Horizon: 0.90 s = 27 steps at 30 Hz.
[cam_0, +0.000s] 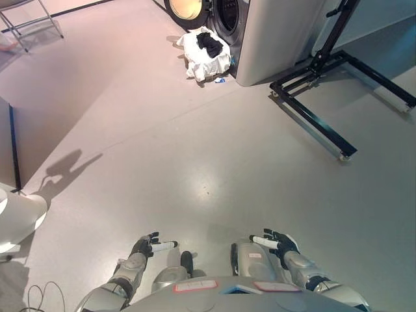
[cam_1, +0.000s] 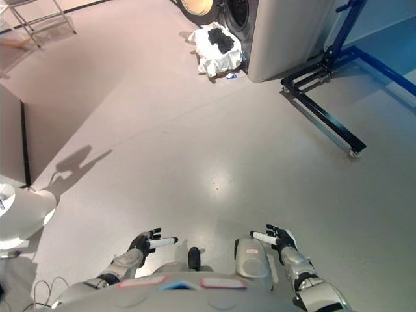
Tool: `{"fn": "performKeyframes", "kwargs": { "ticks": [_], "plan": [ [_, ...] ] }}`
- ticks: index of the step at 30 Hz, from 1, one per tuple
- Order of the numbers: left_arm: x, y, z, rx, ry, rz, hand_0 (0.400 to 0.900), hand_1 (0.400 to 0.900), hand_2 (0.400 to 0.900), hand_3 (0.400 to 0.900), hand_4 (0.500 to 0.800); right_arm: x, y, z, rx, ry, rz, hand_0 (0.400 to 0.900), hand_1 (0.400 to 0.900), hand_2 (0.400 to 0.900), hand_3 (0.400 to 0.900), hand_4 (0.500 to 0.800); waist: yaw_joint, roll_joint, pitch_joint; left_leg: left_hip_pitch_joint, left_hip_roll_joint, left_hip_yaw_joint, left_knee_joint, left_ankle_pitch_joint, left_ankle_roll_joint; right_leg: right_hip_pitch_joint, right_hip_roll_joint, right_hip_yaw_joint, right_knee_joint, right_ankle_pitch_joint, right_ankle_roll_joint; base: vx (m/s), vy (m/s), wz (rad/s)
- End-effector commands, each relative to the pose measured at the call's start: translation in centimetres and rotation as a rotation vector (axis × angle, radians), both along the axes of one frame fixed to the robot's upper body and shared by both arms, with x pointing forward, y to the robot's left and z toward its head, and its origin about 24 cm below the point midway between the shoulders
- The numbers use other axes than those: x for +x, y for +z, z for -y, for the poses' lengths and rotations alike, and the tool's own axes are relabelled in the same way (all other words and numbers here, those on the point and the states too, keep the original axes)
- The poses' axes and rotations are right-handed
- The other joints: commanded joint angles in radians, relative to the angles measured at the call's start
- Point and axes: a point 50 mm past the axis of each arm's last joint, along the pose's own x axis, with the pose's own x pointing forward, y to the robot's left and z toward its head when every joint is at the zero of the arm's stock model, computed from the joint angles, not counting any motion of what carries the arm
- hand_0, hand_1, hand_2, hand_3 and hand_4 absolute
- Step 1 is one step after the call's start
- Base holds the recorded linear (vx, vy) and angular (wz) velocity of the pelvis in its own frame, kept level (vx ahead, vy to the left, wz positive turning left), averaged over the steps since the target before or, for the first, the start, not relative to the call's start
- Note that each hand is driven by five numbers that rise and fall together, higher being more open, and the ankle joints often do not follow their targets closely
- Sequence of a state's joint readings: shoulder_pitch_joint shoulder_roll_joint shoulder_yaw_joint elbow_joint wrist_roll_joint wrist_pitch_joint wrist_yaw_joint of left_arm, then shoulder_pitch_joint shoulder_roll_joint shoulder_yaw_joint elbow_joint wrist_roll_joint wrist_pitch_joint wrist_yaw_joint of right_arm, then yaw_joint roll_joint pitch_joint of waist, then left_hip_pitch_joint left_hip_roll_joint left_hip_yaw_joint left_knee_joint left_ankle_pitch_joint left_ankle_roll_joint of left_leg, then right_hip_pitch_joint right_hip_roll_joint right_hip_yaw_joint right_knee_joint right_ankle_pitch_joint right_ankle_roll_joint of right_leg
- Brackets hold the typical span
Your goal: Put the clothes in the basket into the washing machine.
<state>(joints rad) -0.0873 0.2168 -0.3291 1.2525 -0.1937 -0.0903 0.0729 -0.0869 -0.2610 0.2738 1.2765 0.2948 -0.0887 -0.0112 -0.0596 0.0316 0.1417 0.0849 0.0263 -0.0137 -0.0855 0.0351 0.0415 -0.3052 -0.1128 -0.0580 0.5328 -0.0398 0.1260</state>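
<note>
The basket (cam_0: 207, 73) stands on the floor at the far top, right in front of the washing machine (cam_0: 273, 39). It is draped with white cloth (cam_0: 201, 58) and a black garment (cam_0: 210, 44) lies on top. The machine's round door (cam_0: 187, 9) is open. The basket with its clothes also shows in the right eye view (cam_1: 218, 49). My left hand (cam_0: 148, 246) and right hand (cam_0: 278, 242) hang low at the bottom of the view, far from the basket, fingers relaxed and empty.
A black wheeled frame (cam_0: 325, 97) lies on the floor to the right of the machine. A metal-legged stand (cam_0: 32, 23) is at the top left. A white rounded object (cam_0: 16, 221) and a dark panel edge (cam_0: 13, 146) are at the left.
</note>
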Motion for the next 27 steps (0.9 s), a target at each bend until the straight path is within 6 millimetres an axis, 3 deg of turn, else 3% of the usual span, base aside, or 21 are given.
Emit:
{"fn": "performKeyframes", "kwargs": {
  "ticks": [1, 5, 8, 10, 11, 12, 13, 14, 15, 16, 17, 19, 20, 21, 22, 25, 27],
  "plan": [
    [2.2, 0.8, -0.5, 0.018, -0.033, 0.066, 0.9, 0.9, 0.9, 0.9, 0.8, -2.3, -0.5, 0.8, -0.018, -0.04, -0.067, 0.9, 0.9, 0.9, 0.9, 0.8, -0.019, -0.014, 0.01, 0.119, -0.05, -0.021, -0.002, -0.121, -0.02, 0.007, -0.057, -0.045, -0.293, 0.169, 0.044, 0.42, -0.101, 0.32],
    [2.4, 0.9, -0.5, 0.023, -0.033, 0.066, 0.9, 0.9, 0.9, 0.9, 0.8, -2.4, -0.5, 0.6, -0.013, -0.041, -0.069, 0.9, 0.9, 0.9, 0.9, 0.8, -0.049, -0.03, -0.008, 0.2, -0.036, -0.042, -0.002, -0.19, -0.052, 0.007, -0.046, -0.06, -0.548, 0.254, 0.075, 0.45, -0.124, 0.24],
    [1.8, 0.6, -0.4, 0.018, -0.03, 0.046, 0.9, 0.9, 0.9, 0.9, 0.8, -2.8, -0.5, 0.8, -0.009, -0.047, -0.07, 0.9, 0.9, 0.9, 0.9, 0.8, -0.064, -0.026, -0.047, 0.255, 0.001, -0.057, -0.002, -0.196, -0.078, 0.021, -0.017, -0.04, -0.572, 0.266, 0.06, 0.5, -0.183, 0.25],
    [1.3, 0.4, -0.2, 0.011, -0.022, 0.027, 0.9, 0.9, 0.9, 0.9, 0.8, -2.7, -0.5, 1.0, -0.007, -0.049, -0.057, 0.9, 0.9, 0.9, 0.9, 0.8, -0.078, -0.014, -0.066, 0.264, 0.036, -0.06, 0.025, -0.145, -0.1, 0.038, 0.021, -0.012, -0.559, 0.265, 0.037, 0.55, -0.266, 0.23],
    [0.6, 0.1, -0.1, 0.004, -0.007, -0.001, 0.9, 0.9, 0.9, 0.9, 0.8, -2.6, -0.3, 1.2, -0.016, -0.032, -0.053, 0.9, 0.9, 0.9, 0.9, 0.8, -0.082, 0.001, -0.075, 0.234, 0.058, -0.068, 0.141, -0.055, -0.127, 0.053, 0.054, -0.014, -0.538, 0.24, 0.006, 0.42, -0.224, 0.09],
    [0.6, 0.1, -0.1, 0.004, -0.007, -0.001, 0.9, 0.9, 0.9, 0.9, 0.8, -2.6, -0.3, 1.3, -0.017, -0.032, -0.053, 0.9, 0.9, 0.9, 0.9, 0.8, -0.083, 0.002, -0.076, 0.233, 0.06, -0.068, 0.142, -0.056, -0.128, 0.052, 0.055, -0.015, -0.537, 0.239, 0.006, 0.57, -0.327, 0.0],
    [0.0, -0.1, -0.5, 0.017, 0.012, -0.023, 0.9, 0.9, 0.9, 0.9, 0.8, -2.1, -0.1, 1.4, -0.043, 0.013, -0.046, 0.9, 0.9, 0.9, 0.9, 0.8, -0.077, 0.0, -0.078, 0.178, 0.058, -0.081, 0.332, 0.076, -0.154, 0.095, 0.086, -0.012, -0.514, 0.188, -0.041, 0.46, -0.292, -0.04],
    [0.0, -0.1, -0.6, 0.021, 0.015, -0.023, 0.9, 0.9, 0.9, 0.9, 0.8, -2.0, -0.1, 1.7, -0.068, 0.04, -0.057, 0.9, 0.9, 0.9, 0.9, 0.8, -0.064, -0.008, -0.068, 0.124, 0.056, -0.09, 0.465, 0.132, -0.164, 0.129, 0.093, -0.008, -0.513, 0.164, -0.064, 0.45, -0.292, -0.02],
    [0.0, 0.0, -0.6, 0.022, 0.016, -0.023, 0.9, 0.9, 0.9, 0.9, 0.8, -1.9, -0.1, 1.7, -0.067, 0.04, -0.057, 0.9, 0.9, 0.9, 0.9, 0.8, -0.067, -0.012, -0.071, 0.121, 0.053, -0.092, 0.464, 0.136, -0.164, 0.127, 0.089, -0.009, -0.513, 0.164, -0.064, 0.45, -0.357, -0.12],
    [0.2, 0.1, -0.9, 0.028, 0.024, -0.021, 0.9, 0.9, 0.9, 0.9, 0.8, -1.1, 0.1, 1.7, -0.095, 0.117, -0.065, 0.9, 0.9, 0.9, 0.9, 0.8, -0.023, -0.044, -0.036, 0.016, 0.034, -0.098, 0.721, 0.202, -0.167, 0.2, 0.094, 0.003, -0.514, 0.123, -0.1, 0.39, -0.333, -0.18],
    [0.4, 0.2, -0.9, 0.028, 0.028, -0.009, 0.9, 0.9, 0.9, 0.9, 0.8, -0.3, 0.4, 1.8, -0.113, 0.161, -0.052, 0.9, 0.9, 0.9, 0.9, 0.8, 0.003, -0.064, -0.011, -0.056, 0.003, -0.101, 0.829, 0.183, -0.154, 0.231, 0.082, 0.014, -0.518, 0.111, -0.106, 0.54, -0.447, -0.27],
    [0.2, 0.2, -1.3, 0.037, 0.044, -0.015, 0.9, 0.9, 0.9, 0.9, 0.8, 0.9, 0.6, 1.3, -0.125, 0.27, -0.051, 0.9, 0.9, 0.9, 0.9, 0.8, 0.05, -0.095, 0.013, -0.188, -0.011, -0.07, 0.905, 0.141, -0.123, 0.29, 0.08, 0.03, -0.518, 0.08, -0.118, 0.33, -0.233, -0.31],
    [0.2, 0.2, -1.3, 0.038, 0.044, -0.015, 0.9, 0.9, 0.9, 0.9, 0.8, 0.9, 0.6, 1.3, -0.125, 0.27, -0.051, 0.9, 0.9, 0.9, 0.9, 0.8, 0.049, -0.097, 0.011, -0.192, -0.013, -0.071, 0.904, 0.144, -0.123, 0.287, 0.078, 0.029, -0.518, 0.081, -0.117, 0.3, -0.167, -0.27],
    [-0.1, 0.1, -1.4, 0.044, 0.031, -0.027, 0.9, 0.9, 0.9, 0.9, 0.8, 0.7, 0.4, 1.1, -0.123, 0.311, -0.089, 0.9, 0.9, 0.9, 0.9, 0.8, 0.083, -0.105, 0.017, -0.28, -0.016, -0.053, 0.858, 0.118, -0.11, 0.322, 0.085, 0.03, -0.519, 0.06, -0.118, 0.48, -0.16, -0.29],
    [-0.8, -0.1, -1.8, 0.051, 0.03, -0.049, 0.9, 0.9, 0.9, 0.9, 0.8, 1.0, 0.4, 1.0, -0.132, 0.352, -0.102, 0.9, 0.9, 0.9, 0.9, 0.8, 0.12, -0.107, 0.019, -0.356, 0.014, -0.018, 0.771, 0.111, -0.108, 0.387, 0.096, 0.042, -0.521, 0.017, -0.122, 0.67, -0.172, -0.27],
    [-1.2, -0.1, -1.9, 0.056, 0.021, -0.059, 0.9, 0.9, 0.9, 0.9, 0.8, 1.1, 0.5, 1.1, -0.149, 0.363, -0.102, 0.9, 0.9, 0.9, 0.9, 0.8, 0.154, -0.086, -0.003, -0.419, 0.058, 0.042, 0.428, 0.158, -0.124, 0.47, 0.123, 0.053, -0.548, -0.036, -0.108, 0.65, -0.03, -0.17],
    [-0.9, -0.1, -1.7, 0.058, -0.006, -0.049, 0.9, 0.9, 0.9, 0.9, 0.8, 1.3, 0.6, 1.1, -0.169, 0.392, -0.098, 0.9, 0.9, 0.9, 0.9, 0.8, 0.174, -0.064, -0.015, -0.417, 0.054, 0.09, 0.142, 0.187, -0.134, 0.545, 0.137, 0.072, -0.579, -0.067, -0.092, 0.6, 0.053, -0.2]
  ]
}}
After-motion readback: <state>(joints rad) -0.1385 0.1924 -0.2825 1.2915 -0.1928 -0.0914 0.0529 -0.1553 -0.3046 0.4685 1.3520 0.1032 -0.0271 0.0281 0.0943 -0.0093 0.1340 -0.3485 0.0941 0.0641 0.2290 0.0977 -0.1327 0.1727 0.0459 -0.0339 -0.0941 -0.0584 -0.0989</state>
